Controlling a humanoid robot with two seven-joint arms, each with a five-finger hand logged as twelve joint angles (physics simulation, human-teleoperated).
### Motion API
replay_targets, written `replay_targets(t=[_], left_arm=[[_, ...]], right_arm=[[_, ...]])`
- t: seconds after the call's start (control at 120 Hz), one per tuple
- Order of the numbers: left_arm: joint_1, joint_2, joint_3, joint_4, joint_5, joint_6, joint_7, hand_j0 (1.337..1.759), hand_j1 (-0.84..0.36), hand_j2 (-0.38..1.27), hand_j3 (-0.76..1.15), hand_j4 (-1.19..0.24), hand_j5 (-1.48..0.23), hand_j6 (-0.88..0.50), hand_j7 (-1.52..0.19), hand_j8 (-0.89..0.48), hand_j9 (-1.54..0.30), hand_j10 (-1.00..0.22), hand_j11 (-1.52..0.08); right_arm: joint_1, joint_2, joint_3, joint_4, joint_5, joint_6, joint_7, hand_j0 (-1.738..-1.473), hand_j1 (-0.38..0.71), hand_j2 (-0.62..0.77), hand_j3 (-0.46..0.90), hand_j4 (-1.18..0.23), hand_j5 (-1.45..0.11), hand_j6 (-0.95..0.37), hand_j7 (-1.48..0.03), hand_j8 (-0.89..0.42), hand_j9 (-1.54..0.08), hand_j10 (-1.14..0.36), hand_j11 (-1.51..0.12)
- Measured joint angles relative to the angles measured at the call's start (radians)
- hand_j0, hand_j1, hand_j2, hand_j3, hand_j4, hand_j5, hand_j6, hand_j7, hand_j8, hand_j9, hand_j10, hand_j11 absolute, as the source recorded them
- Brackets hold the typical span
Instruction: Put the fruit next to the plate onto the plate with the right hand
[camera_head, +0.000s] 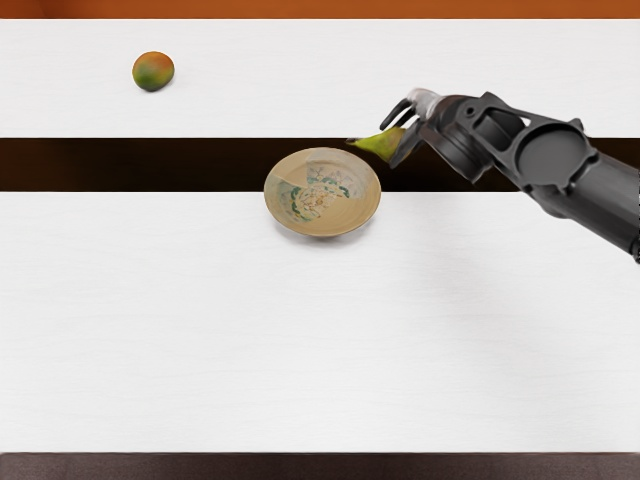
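Illumination is bright and even, diffuse from above. The white table (320, 320) renders close to overexposed; only faint horizontal streaking shows in its surface. The plate (330, 229) casts a thin, soft shadow along its lower rim. The dark right arm (560, 165) carries dull, broad highlights. Edges appear slightly soft throughout; table lines run straight to the frame borders.
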Motion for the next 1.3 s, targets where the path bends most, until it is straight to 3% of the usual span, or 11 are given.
replay_targets(t=[0.092,0.575,0.608,0.75,0.875,1.058,1.133,1.3], left_arm=[[-0.001,0.0,0.0,0.0,0.0,0.0,0.0,1.658,0.35,0.0,0.0,0.0,0.0,0.0,0.0,0.0,0.0,0.0,0.0],[0.0,0.0,0.0,0.0,0.0,0.0,0.0,1.658,0.35,0.0,0.0,0.0,0.0,0.0,0.0,0.0,0.0,0.0,0.0],[0.0,0.0,0.0,0.0,0.0,0.0,0.0,1.658,0.35,0.0,0.0,0.0,0.0,0.0,0.0,0.0,0.0,0.0,0.0],[0.0,0.0,0.0,0.0,0.0,0.0,0.0,1.658,0.35,0.0,0.0,0.0,0.0,0.0,0.0,0.0,0.0,0.0,0.0],[0.0,0.0,0.0,0.0,0.0,0.0,0.0,1.658,0.35,0.0,0.0,0.0,0.0,0.0,0.0,0.0,0.0,0.0,0.0],[0.002,0.0,0.0,0.0,0.0,0.0,0.0,1.658,0.35,0.0,0.0,0.0,0.0,0.0,0.0,0.0,0.0,0.0,0.0],[0.003,0.0,0.0,0.0,0.0,0.0,0.0,1.658,0.35,0.0,0.0,0.0,0.0,0.0,0.0,0.0,0.0,0.0,0.0],[0.003,0.0,0.0,0.0,0.0,0.0,0.0,1.658,0.35,0.0,0.0,0.0,0.0,0.0,0.0,0.0,0.0,0.0,0.0]], right_arm=[[0.004,0.031,0.008,0.0,0.001,0.013,0.0,-1.658,0.35,0.41,0.0,-0.64,-0.89,-0.37,-0.86,-0.35,-0.89,-0.64,-0.9],[-0.003,0.105,0.012,0.0,-0.003,0.02,0.0,-1.657,0.25,0.4,0.0,-0.65,-0.85,-0.5,-0.85,-0.48,-0.87,-0.65,-0.87],[-0.003,0.107,0.013,-0.001,-0.003,0.019,0.0,-1.657,0.23,0.34,0.0,-0.62,-0.8,-0.48,-0.8,-0.47,-0.82,-0.61,-0.82],[-0.002,0.116,0.03,-0.001,0.076,0.034,0.0,-1.657,-0.06,0.17,0.0,-0.31,-0.4,-0.24,-0.4,-0.24,-0.41,-0.3,-0.41],[-0.024,0.083,0.145,0.0,0.104,0.227,0.012,-1.658,-0.19,0.09,0.0,-0.17,-0.22,-0.13,-0.22,-0.13,-0.22,-0.17,-0.22],[-0.042,-0.031,0.245,0.001,0.286,0.604,0.122,-1.658,-0.29,0.04,0.0,-0.07,-0.09,-0.05,-0.09,-0.05,-0.09,-0.07,-0.09],[-0.057,-0.065,0.256,0.001,0.363,0.666,0.167,-1.658,-0.31,0.03,0.0,-0.05,-0.06,-0.04,-0.06,-0.04,-0.06,-0.05,-0.06],[-0.149,-0.109,0.264,0.002,0.428,0.713,0.321,-1.658,-0.33,0.01,0.0,-0.02,-0.03,-0.02,-0.03,-0.02,-0.03,-0.02,-0.03]])
